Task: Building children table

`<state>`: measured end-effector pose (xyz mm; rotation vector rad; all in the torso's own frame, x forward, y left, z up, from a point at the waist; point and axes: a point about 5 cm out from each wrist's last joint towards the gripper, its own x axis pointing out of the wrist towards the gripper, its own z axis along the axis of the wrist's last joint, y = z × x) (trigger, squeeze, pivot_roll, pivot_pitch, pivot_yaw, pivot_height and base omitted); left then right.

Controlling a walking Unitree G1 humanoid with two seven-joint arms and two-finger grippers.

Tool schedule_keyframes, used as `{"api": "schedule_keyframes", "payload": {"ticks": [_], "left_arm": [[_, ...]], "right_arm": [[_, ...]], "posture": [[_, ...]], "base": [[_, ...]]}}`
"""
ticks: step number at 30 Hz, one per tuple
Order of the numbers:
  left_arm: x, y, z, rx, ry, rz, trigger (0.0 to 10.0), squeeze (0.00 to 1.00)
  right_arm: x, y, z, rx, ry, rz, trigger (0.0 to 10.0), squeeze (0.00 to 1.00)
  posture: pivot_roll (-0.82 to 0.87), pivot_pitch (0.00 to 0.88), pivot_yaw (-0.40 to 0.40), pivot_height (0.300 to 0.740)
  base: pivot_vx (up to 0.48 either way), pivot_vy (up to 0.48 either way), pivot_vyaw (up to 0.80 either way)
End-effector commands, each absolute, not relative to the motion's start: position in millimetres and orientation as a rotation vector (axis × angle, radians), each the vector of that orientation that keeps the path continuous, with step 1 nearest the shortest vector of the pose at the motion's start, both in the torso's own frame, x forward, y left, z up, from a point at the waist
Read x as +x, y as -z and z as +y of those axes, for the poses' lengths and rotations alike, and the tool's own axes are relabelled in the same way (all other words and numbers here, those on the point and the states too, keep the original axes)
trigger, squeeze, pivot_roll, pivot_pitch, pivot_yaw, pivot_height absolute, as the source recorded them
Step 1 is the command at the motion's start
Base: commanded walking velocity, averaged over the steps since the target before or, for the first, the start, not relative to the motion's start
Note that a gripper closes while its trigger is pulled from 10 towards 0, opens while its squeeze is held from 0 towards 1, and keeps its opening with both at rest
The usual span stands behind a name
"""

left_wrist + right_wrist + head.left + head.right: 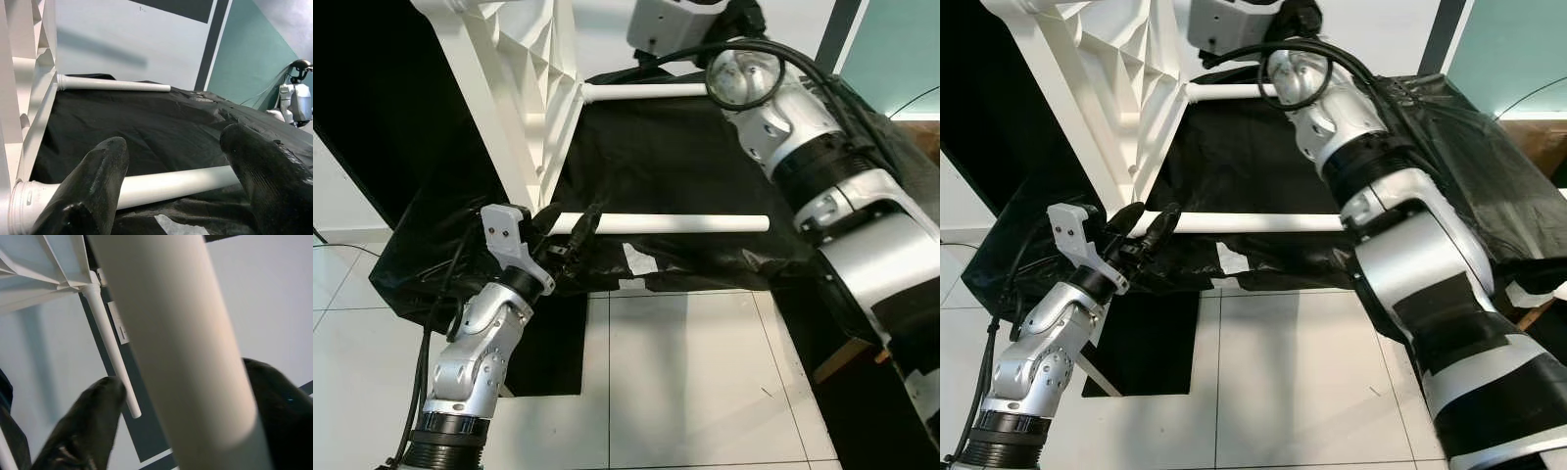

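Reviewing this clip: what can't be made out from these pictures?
- Right gripper: in the eye views the top edge cuts off its hold on the upper leg.
- Left gripper: its fingers straddle the lower leg, but contact is unclear.
- Tabletop: cut off by the top edge of the eye views.
- Leg sockets: the tabletop's ribs hide how far each leg is seated.

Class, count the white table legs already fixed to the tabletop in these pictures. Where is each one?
2. The nearer leg runs sideways from the white tabletop, the left gripper around it; the farther leg sits by the right arm. Others may be hidden.
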<state>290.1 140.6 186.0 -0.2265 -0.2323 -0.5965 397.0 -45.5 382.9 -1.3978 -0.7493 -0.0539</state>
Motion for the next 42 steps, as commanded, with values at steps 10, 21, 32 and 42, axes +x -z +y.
{"api": "schedule_keyframes", "payload": {"ticks": [10, 21, 32, 42], "left_arm": [[284.4, -184.7, 137.1, -0.235, 0.709, -0.240, 10.0, 0.00], [284.9, -184.6, 137.7, -0.260, 0.711, -0.236, 10.0, 0.00], [287.7, -185.0, 133.1, -0.281, 0.734, -0.231, 10.0, 0.00], [288.9, -187.6, 133.8, -0.289, 0.746, -0.230, 10.0, 0.00]], "right_arm": [[398.8, -377.8, -48.6, -1.281, 0.057, -0.663, 0.0, 0.00], [380.3, -395.6, -88.5, -0.929, 0.262, -0.715, 10.0, 0.00], [333.6, -401.9, -140.1, -0.548, 0.470, -0.845, 10.0, 0.00], [311.3, -380.9, -216.0, -0.258, 0.684, -0.770, 10.0, 0.00]], "posture": [[-0.07, 0.000, -0.007, 0.740], [-0.10, 0.000, 0.012, 0.740], [-0.12, 0.000, 0.038, 0.740], [-0.12, 0.000, 0.058, 0.740]], "base": [[0.000, 0.000, 0.00], [0.000, 0.000, 0.00], [0.000, 0.000, 0.00], [0.000, 0.000, 0.00]]}}
